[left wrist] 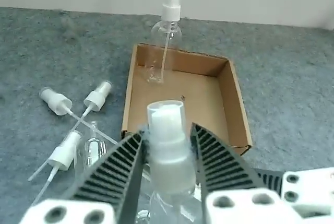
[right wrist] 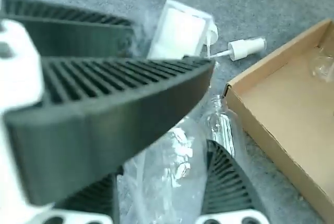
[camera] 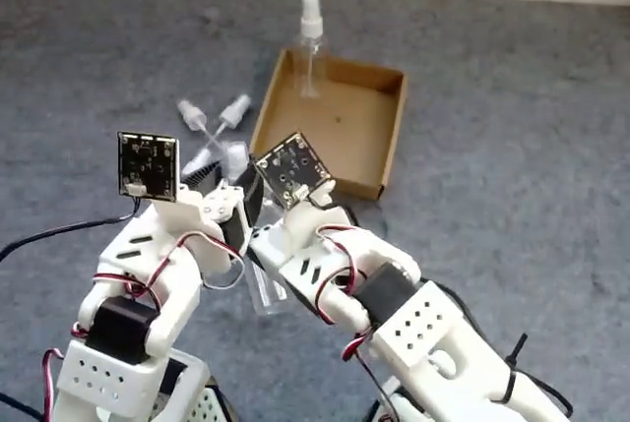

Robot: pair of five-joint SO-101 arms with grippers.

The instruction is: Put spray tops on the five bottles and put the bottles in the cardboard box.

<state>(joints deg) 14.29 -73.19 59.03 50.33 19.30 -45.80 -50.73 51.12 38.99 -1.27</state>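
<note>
Left pincer (left wrist: 168,135): clamped on white plastic spray top (left wrist: 166,117), seated at the neck of clear round plastic bottle (right wrist: 180,151).
Right pincer (right wrist: 156,185): closed around that bottle's body.
Ahead: brown cardboard box (left wrist: 237,109), 1 capped bottle (left wrist: 166,36) upright inside.
Beside: 3 loose spray tops (left wrist: 98,97) and open bottles (left wrist: 93,153) on grey fibrous counter (left wrist: 292,78).
Judged: 1 of 5 boxed.
</note>
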